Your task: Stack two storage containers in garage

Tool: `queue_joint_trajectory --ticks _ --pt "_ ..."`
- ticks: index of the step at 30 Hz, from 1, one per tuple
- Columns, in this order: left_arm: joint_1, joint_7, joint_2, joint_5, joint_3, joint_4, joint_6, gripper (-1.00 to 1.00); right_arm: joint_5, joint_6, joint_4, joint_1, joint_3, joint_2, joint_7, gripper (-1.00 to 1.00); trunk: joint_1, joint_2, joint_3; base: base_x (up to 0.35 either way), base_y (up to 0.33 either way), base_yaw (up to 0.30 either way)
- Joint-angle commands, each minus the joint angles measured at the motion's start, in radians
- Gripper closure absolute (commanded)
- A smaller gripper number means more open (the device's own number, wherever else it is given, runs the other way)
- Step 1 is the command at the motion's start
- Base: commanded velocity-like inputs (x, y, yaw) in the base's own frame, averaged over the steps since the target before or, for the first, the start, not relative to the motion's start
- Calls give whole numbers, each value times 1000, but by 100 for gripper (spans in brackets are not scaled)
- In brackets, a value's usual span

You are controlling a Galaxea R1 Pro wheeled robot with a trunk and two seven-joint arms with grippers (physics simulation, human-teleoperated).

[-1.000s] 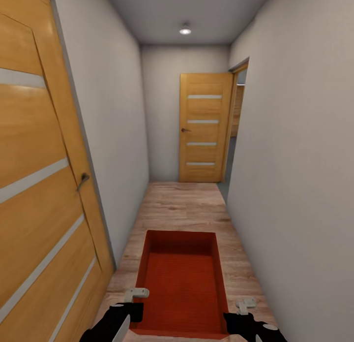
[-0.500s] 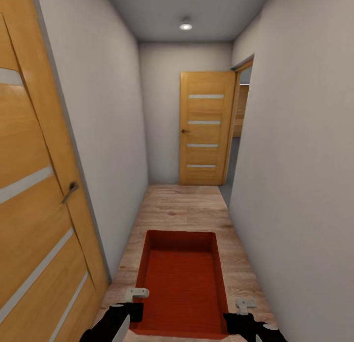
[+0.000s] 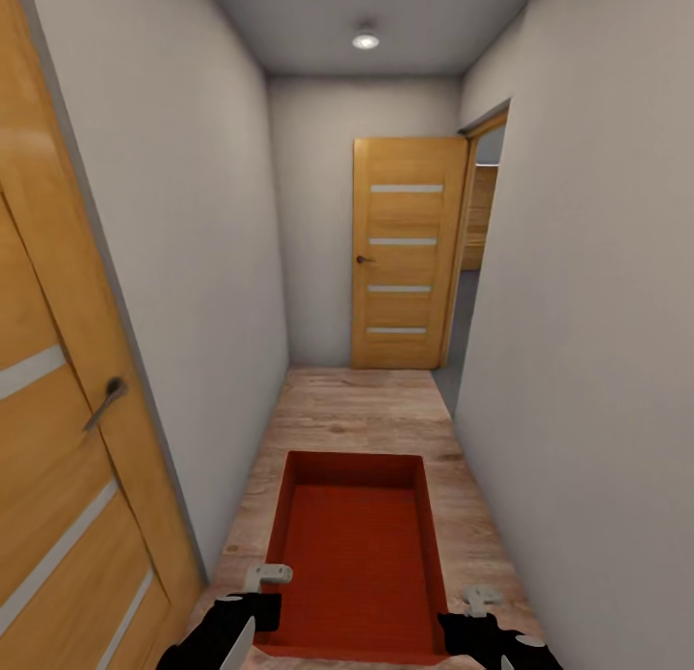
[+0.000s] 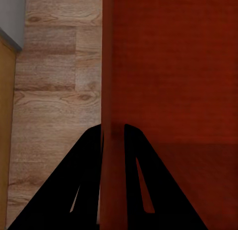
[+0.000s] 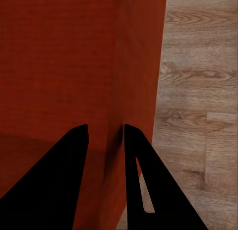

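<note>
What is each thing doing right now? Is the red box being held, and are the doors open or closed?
Orange-red rectangular storage box: carried, empty, no lid.
Left tool: shut on the box's wall.
Right tool: shut on the opposite wall.
Far wood-panelled door: swung open.
Near wooden door: closed.
Ceiling lamp: on.

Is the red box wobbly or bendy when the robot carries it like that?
Probably stiff: the storage container keeps straight walls though the left gripper and right gripper pinch only its thin side walls. It is probably light, being empty. Its smooth walls might slip.
</note>
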Motion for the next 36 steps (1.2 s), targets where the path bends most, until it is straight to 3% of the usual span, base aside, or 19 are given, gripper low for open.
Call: queue_joint_trajectory --ticks 1,14,23,36 --pt "-2 36 -6 -9 12 -2 9 100 58 5 -4 1 12 0 -14 100 1 -2 -2 326 0 0" --pt "-2 36 -6 -9 13 -2 8 100 59 5 -4 1 12 0 -14 100 1 -2 -2 326 0 0" --pt "-2 34 -6 -9 14 -2 6 100 57 5 -4 1 12 0 -14 100 1 -2 -2 107 0 0" --pt "-2 34 -5 -9 14 -2 5 100 58 5 -4 1 12 0 -14 100 1 -2 -2 306 0 0"
